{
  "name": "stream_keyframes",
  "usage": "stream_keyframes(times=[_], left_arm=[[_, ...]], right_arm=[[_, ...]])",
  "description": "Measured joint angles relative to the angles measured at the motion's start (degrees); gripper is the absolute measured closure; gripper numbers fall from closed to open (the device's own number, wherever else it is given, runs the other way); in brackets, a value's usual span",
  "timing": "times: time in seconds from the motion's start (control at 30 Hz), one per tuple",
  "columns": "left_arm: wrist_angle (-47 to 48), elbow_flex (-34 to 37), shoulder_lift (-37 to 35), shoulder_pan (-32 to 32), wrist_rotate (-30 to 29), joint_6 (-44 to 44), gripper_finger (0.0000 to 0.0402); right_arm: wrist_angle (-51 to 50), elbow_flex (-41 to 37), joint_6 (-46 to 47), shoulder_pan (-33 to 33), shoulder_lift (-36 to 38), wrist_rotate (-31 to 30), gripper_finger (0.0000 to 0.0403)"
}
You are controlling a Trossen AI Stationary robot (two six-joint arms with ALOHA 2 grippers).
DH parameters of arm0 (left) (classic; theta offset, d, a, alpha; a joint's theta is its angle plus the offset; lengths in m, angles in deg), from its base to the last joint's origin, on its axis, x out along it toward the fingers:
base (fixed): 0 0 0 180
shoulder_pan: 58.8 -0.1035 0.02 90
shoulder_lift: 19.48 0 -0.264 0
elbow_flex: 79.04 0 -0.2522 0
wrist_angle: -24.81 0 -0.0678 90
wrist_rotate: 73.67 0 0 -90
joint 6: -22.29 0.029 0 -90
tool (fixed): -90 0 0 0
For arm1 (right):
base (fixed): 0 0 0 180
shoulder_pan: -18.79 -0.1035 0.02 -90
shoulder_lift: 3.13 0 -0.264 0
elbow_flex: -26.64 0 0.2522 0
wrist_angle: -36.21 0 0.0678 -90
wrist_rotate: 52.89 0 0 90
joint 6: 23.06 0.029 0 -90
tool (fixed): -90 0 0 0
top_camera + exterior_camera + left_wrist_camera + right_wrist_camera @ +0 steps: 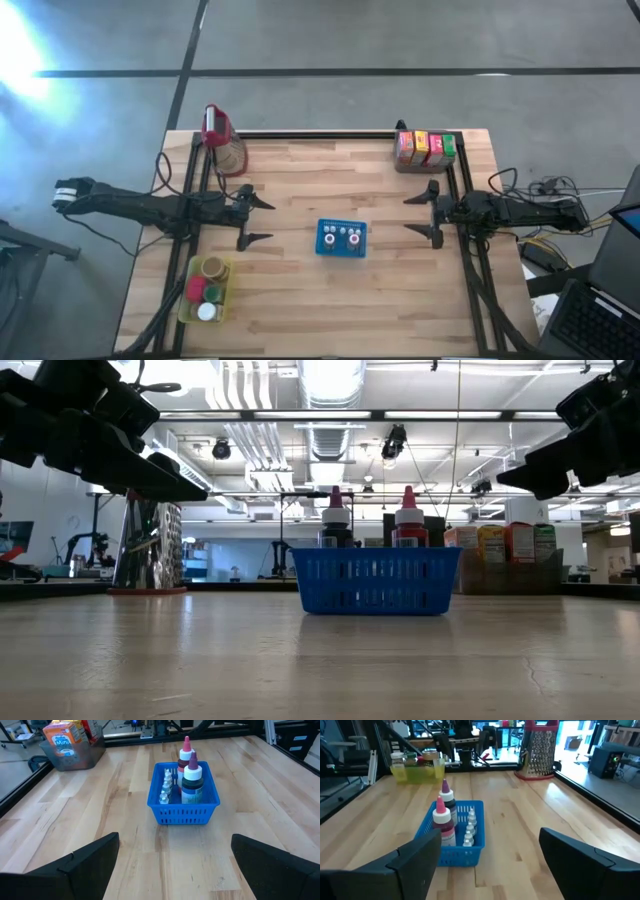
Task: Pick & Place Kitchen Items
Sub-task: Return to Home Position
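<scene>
Midway between our left claw (268, 221) and right claw (408, 215) sits the blue bin (321, 238); both gape empty, right slightly nearer.

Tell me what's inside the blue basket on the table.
The blue basket holds a pink-tipped bottle and a purple-tipped bottle, both upright, beside small white-capped bottles. Its floor is partly covered.

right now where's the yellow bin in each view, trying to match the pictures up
High view: the yellow bin sits on the lower left part of the table, below the left arm.
Low view: not in it.
Left wrist view: not in it.
Right wrist view: at the far table edge, beyond the blue basket.
Shared landmark: the blue basket, mid-table in all four views.
</scene>
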Motion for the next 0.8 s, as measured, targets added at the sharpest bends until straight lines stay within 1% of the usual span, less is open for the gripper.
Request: stream_keyframes(times=[0.27,0.37,0.67,0.8], left_arm=[[0.11,0.00,-1.49,0.01,0.00,-0.01,0.0012],[0.20,0.01,-4.03,0.01,-0.01,-0.01,0.0012],[0.31,0.21,-14.54,0.01,0.00,-0.01,0.0012],[0.45,2.03,-19.76,0.01,-0.01,0.16,0.0012]], right_arm=[[-0.01,0.00,0.01,0.00,-0.07,-0.02,0.0044],[0.01,0.00,0.12,0.00,-0.07,-0.02,0.0042],[0.01,0.01,0.16,0.00,-0.07,-0.04,0.0063],[-0.01,0.02,0.09,0.00,-0.07,-0.04,0.0076]])
